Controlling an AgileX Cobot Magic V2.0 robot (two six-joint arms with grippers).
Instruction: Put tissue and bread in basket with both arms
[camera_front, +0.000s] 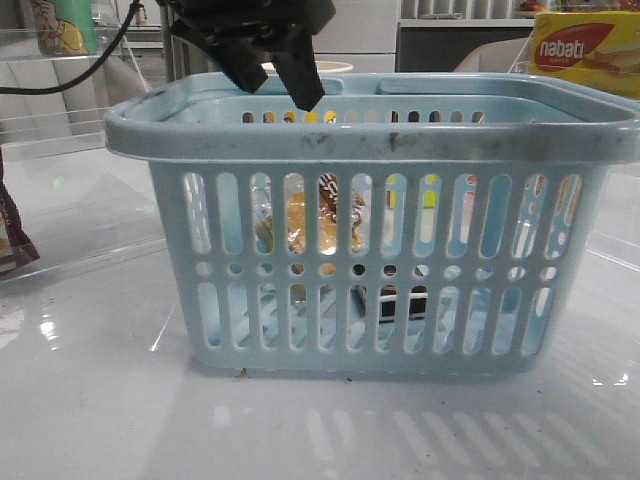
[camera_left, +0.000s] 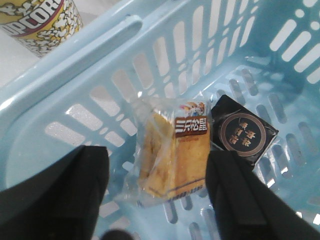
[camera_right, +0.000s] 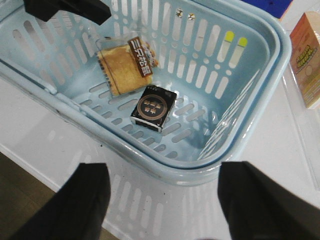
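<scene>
The light-blue basket (camera_front: 380, 240) stands on the glossy white table (camera_front: 100, 400), its slotted long side facing the front camera. Both task things lie inside it. The bread (camera_left: 172, 152), a yellow-brown slice in a clear packet with a dark brown label, leans against the basket's slotted wall and rests partly on the floor; through the slots in the front view it shows as a yellow-brown patch left of centre. The tissue (camera_left: 243, 132), a small black pack with a round bronze emblem on top (some white shows on its side), lies flat on the basket floor just beside the bread, their edges touching or nearly so.

The left gripper (camera_front: 272, 60) hangs over the basket's left half, above the rim, its two black fingers spread apart and holding nothing; in its wrist view the bread lies between and below the fingers (camera_left: 60, 195). The right gripper (camera_right: 162, 200) hovers outside the basket, above its rim and the table beside it, also spread wide and empty.

Behind the basket at the right stands a yellow-red nabati box (camera_front: 585, 50). A popcorn-printed cup (camera_left: 42, 22) stands just outside the basket. A dark maroon wrapper (camera_front: 12, 235) sits at the table's left edge.
</scene>
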